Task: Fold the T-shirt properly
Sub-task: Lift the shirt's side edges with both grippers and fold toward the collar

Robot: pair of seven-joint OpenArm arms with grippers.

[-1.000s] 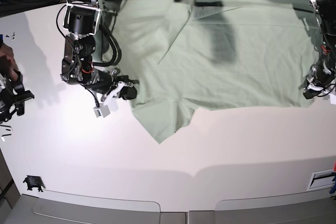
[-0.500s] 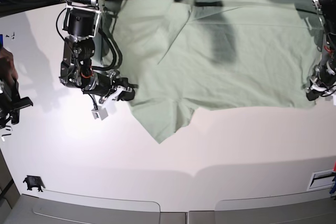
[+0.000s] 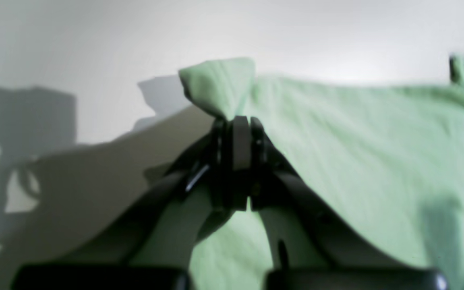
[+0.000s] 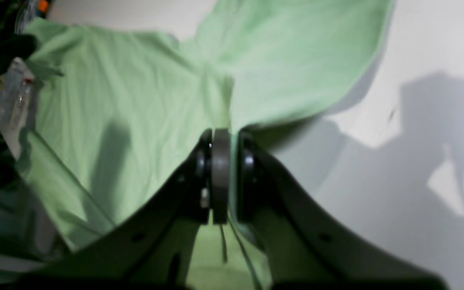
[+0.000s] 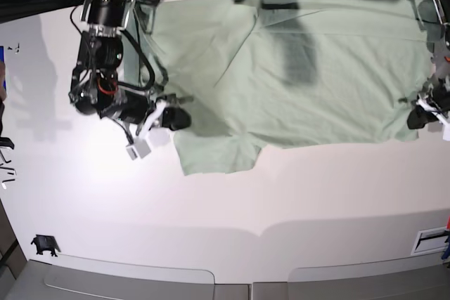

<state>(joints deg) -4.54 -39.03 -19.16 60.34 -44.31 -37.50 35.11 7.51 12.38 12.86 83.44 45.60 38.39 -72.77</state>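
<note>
Claws, left [image 3: 234, 121] and right [image 4: 224, 137], each pinch T-shirt [image 5: 309, 68] edges on white table [image 5: 281, 201].

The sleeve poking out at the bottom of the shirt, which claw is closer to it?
The right claw. It pinches the T-shirt just beside the sleeve. The left claw grips the far opposite corner.

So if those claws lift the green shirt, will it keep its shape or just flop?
Probably flop: the T-shirt bunches into a soft peak where the left gripper pinches it. It likely drapes and drags too, since it already creases beside the right gripper. It looks thin, so probably light.
</note>
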